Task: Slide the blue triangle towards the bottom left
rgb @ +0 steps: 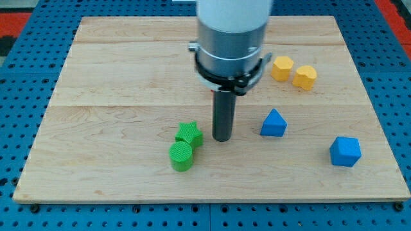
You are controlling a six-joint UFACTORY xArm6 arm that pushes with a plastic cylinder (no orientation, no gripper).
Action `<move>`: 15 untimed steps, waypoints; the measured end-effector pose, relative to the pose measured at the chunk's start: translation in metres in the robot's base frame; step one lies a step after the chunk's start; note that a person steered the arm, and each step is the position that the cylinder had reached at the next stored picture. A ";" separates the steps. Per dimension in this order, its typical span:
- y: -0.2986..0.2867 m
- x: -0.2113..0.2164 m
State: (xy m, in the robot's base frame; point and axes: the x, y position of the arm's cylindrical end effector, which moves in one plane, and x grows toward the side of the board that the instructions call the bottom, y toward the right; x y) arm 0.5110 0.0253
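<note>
A wooden board (115,77) was seen filling most of the frame, laid on a blue perforated surface (19,83). The arm's grey and white housing (231,32) was seen dropping from the upper centre of the frame, ending in the dark rod. My tip (222,139) was placed just below the frame's centre, resting on the board.

No fingers were fitted to the rod, so nothing was gripped or held, and no block was seen to be touched by the tip.

The blue triangle (273,123) was noted right of centre, near the tip on its right side but apart from it, with bare wood between them. The blue cube (345,151) was recorded further toward the lower right of the frame, well apart from the triangle.

The green star (189,134) was found just left of the tip, a narrow gap showing between them. The green cylinder (181,156) was seen touching the star at its lower left.

Two yellow blocks (293,72), one hexagonal and one heart-shaped, were logged side by side in the upper right, just beside the housing's edge.
</note>
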 end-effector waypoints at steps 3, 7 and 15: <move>0.137 -0.016; -0.042 -0.030; -0.205 -0.101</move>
State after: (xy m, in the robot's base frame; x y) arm 0.4096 -0.1801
